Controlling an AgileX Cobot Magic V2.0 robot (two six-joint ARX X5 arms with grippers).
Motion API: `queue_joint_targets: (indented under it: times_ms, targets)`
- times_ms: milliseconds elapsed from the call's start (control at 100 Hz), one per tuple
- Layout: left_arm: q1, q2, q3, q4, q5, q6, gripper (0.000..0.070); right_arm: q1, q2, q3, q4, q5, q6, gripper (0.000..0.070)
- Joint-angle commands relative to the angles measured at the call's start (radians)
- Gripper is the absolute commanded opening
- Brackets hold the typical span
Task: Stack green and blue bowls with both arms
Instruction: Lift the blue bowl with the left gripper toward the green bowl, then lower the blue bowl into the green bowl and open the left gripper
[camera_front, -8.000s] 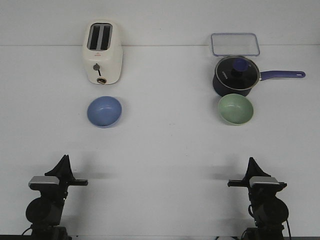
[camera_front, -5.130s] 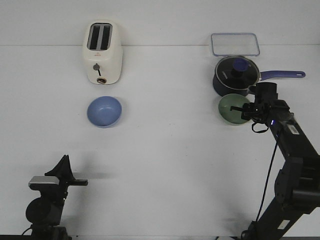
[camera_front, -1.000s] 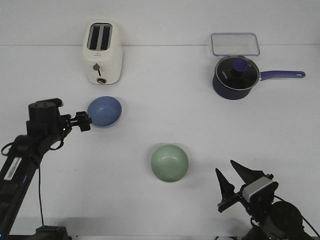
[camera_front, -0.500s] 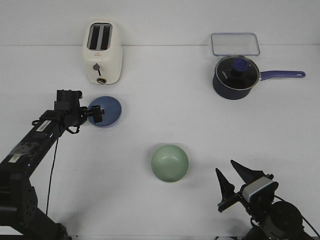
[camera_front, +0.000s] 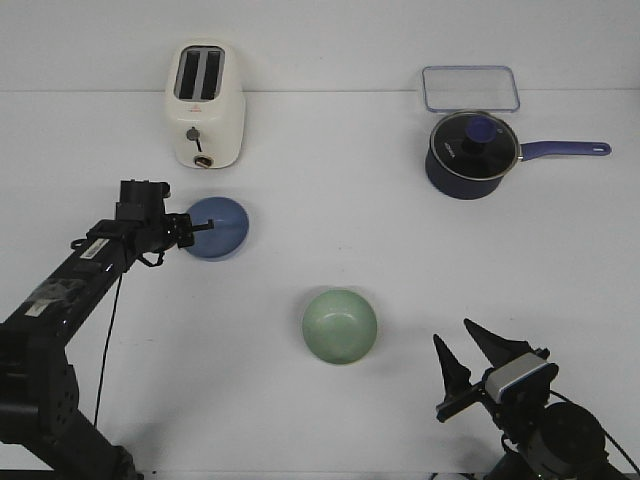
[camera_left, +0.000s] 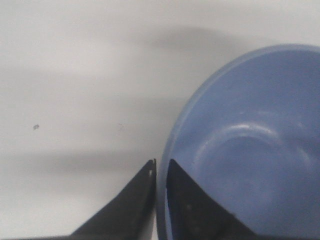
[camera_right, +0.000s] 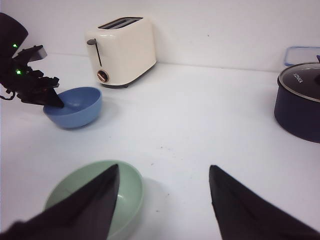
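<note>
The blue bowl sits on the white table in front of the toaster. My left gripper is shut on its left rim, one finger inside and one outside; the left wrist view shows the fingertips pinching the rim of the blue bowl. The green bowl stands alone near the table's middle front. My right gripper is open and empty, raised at the front right, apart from the green bowl. In the right wrist view the green bowl lies behind one finger, and the blue bowl is farther off.
A cream toaster stands at the back left. A dark navy saucepan with a glass lid and a clear lidded container are at the back right.
My left gripper has reached over the blue bowl's rim and shut on it. The bowl has shifted slightly to the right. The right arm and green bowl have moved.
</note>
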Motion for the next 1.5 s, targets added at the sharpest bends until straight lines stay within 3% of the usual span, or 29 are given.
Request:
queue_joint_targets:
  times_ms: [0,130,310,530,720,900,1010,1300,1360,1440,1490]
  targets:
    - [-0.003,0.0,0.021,0.001,0.003,0.018,0.001,0.008,0.005,0.005,0.01,0.003,0.001,0.0374]
    - [-0.003,-0.066,0.021,-0.008,0.028,0.031,0.001,0.008,0.005,0.005,0.01,0.003,0.001,0.0374]
    - [-0.018,-0.237,0.021,-0.064,0.144,0.03,0.001,0.008,0.005,0.005,0.014,0.003,0.0,0.0374]
    - [-0.173,-0.413,0.018,-0.193,0.205,0.029,0.001,0.008,0.005,0.005,0.017,0.005,-0.001,0.0374]
    - [-0.407,-0.414,-0.014,-0.185,0.195,-0.004,0.001,0.008,0.005,0.005,0.018,0.008,-0.001,0.0374]
    - [-0.582,-0.367,-0.068,-0.116,0.069,-0.026,0.001,0.008,0.005,0.005,0.018,0.008,-0.001,0.0374]
    - [-0.64,-0.312,-0.069,-0.106,0.021,-0.026,0.001,0.008,0.005,0.005,0.018,0.008,-0.001,0.0374]
    - [-0.677,-0.191,-0.069,-0.029,0.013,-0.026,0.0019,0.008,0.005,0.005,0.018,0.007,-0.001,0.0374]
    - [-0.677,-0.183,-0.069,-0.028,0.013,-0.026,0.0072,0.008,0.005,0.005,0.018,0.007,-0.001,0.0374]
    - [-0.677,-0.18,-0.069,-0.025,0.013,-0.026,0.0276,0.008,0.005,0.005,0.018,0.007,-0.001,0.0374]
    - [-0.677,-0.18,-0.069,-0.021,0.013,-0.027,0.0348,0.008,0.005,0.005,0.018,0.007,-0.001,0.0374]
